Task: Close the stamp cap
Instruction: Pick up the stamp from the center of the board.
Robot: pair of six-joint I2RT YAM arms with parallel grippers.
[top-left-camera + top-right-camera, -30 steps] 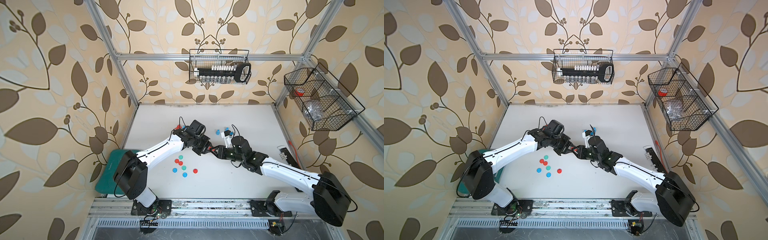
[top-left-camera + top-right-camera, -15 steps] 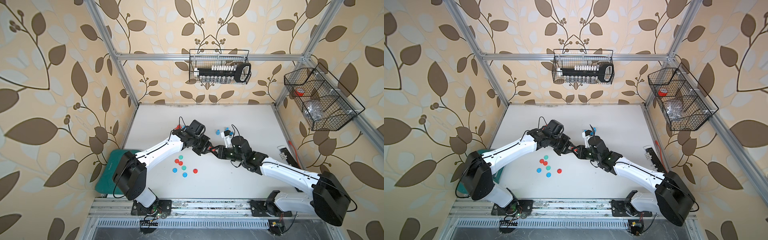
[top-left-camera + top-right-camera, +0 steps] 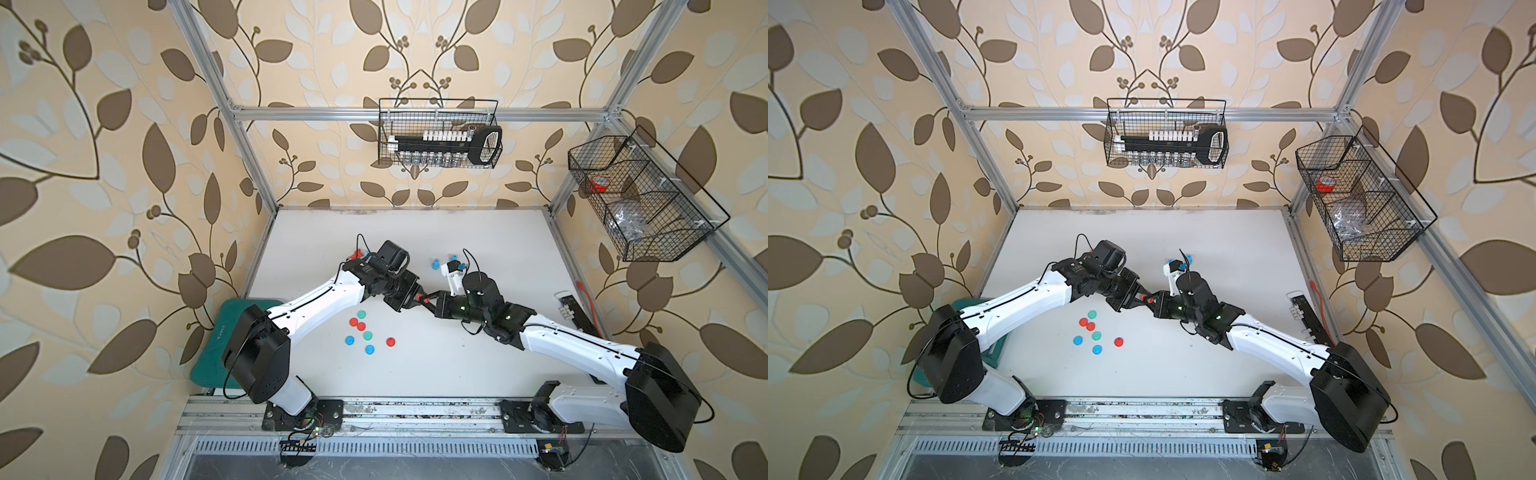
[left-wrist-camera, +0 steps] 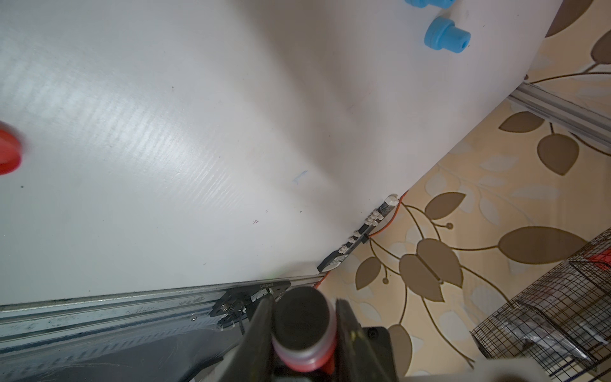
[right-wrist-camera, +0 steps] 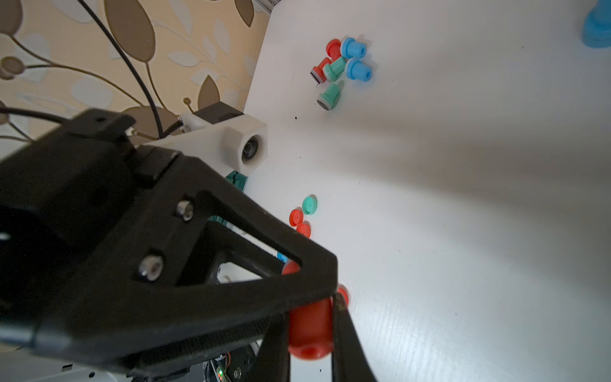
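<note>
Left arm (image 3: 316, 303): base on the front-left rail, white link slopes up and right toward table centre. The wrist is bent so the tool points right.

Seven loose caps (image 3: 367, 335) (red, green, blue) lie flat on the table (image 3: 457, 374) just in front of that forearm. They are apart from the grippers.

Left gripper (image 3: 417, 296): jaws narrow, clamped on the red stamp (image 3: 423, 298). In the left wrist view its fingers (image 4: 259, 327) press both flanks of the stamp body. The dark flat end shows beyond them.

The stamp is off the surface over mid-table, pinned between the two tool tips. Both top views show it only as a red dot there.

Two blue stamps (image 3: 435, 264) stand on the table behind the meeting point, near the right wrist.

Right gripper (image 3: 430, 302): points left, nose to nose with the left one. Jaws are pulled in tight, with fingers (image 5: 347, 344) on either side of the stamp's red handle end and touching it. The left tool's black frame fills the space just past it.

Right arm (image 3: 573, 349): base on the front-right rail, white link runs left and rearward to centre. The black wrist joints are folded behind the tool.
</note>
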